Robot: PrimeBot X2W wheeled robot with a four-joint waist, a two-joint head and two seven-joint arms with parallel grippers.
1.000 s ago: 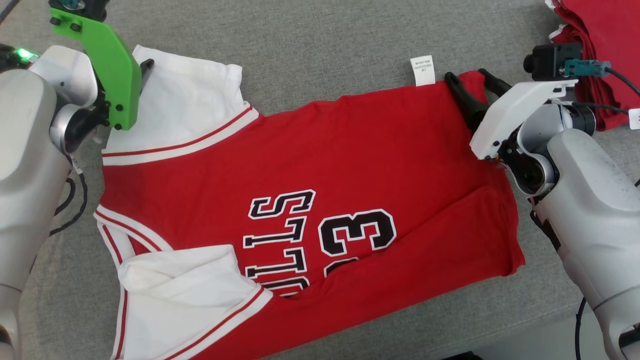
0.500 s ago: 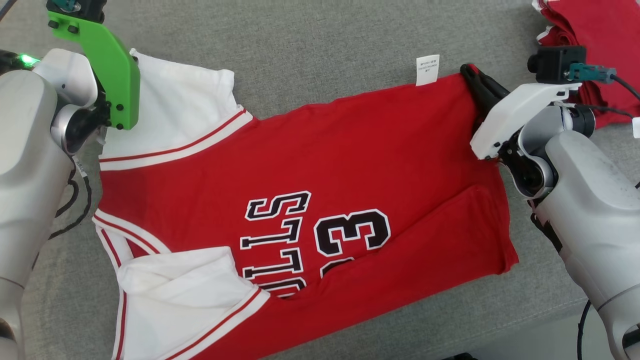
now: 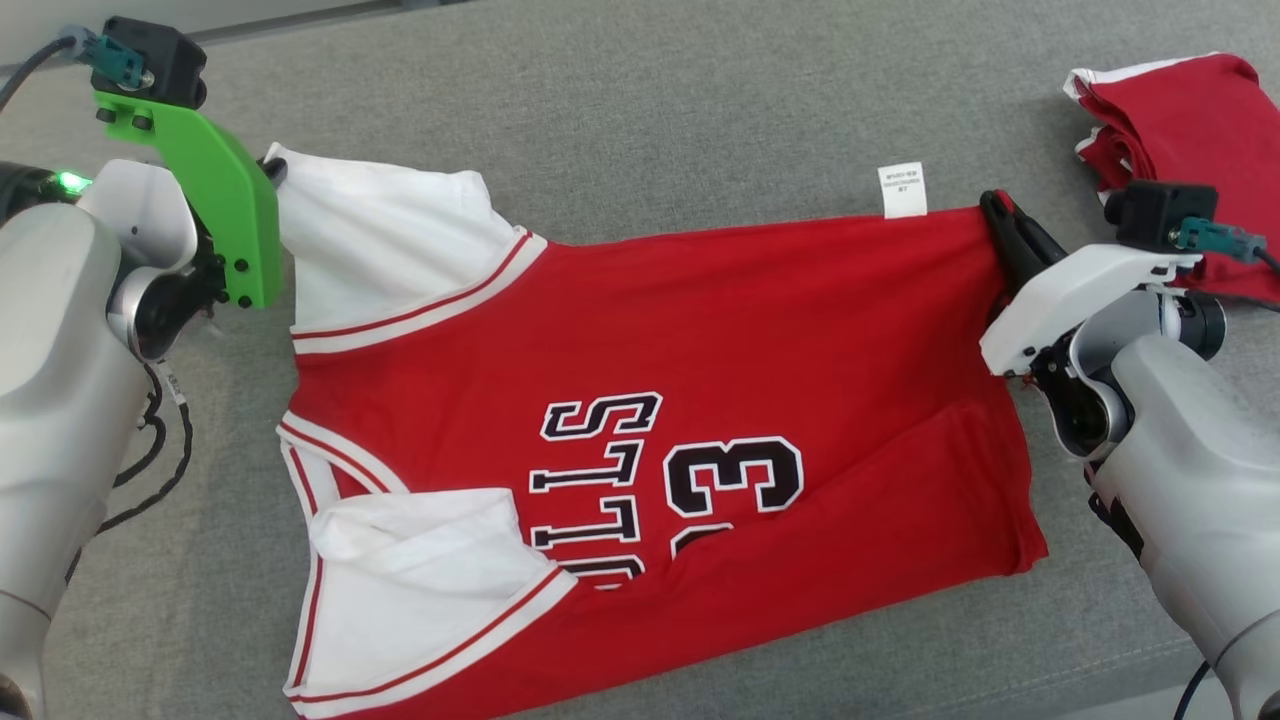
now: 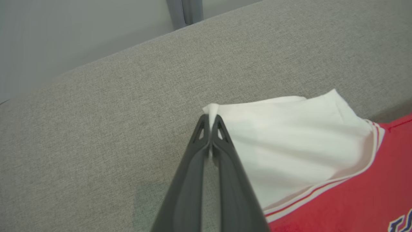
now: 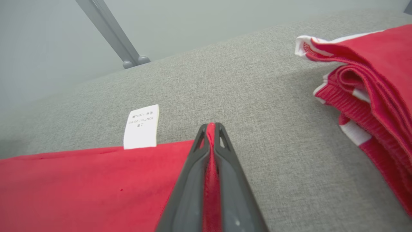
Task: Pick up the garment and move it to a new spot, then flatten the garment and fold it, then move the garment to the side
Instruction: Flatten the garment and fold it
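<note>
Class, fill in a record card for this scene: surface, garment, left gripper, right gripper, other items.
Surface: grey fabric cushion
Garment: red jersey lying spread out, its near edge folded over part of the lettering
Left gripper: shut on the corner of the far white sleeve
Right gripper: shut on the jersey's far red hem corner, beside the white label
Other items: folded red garments, apart from the jersey, far right

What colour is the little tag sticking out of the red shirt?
The tag is white with tiny dark print, clearest in the right wrist view.
</note>
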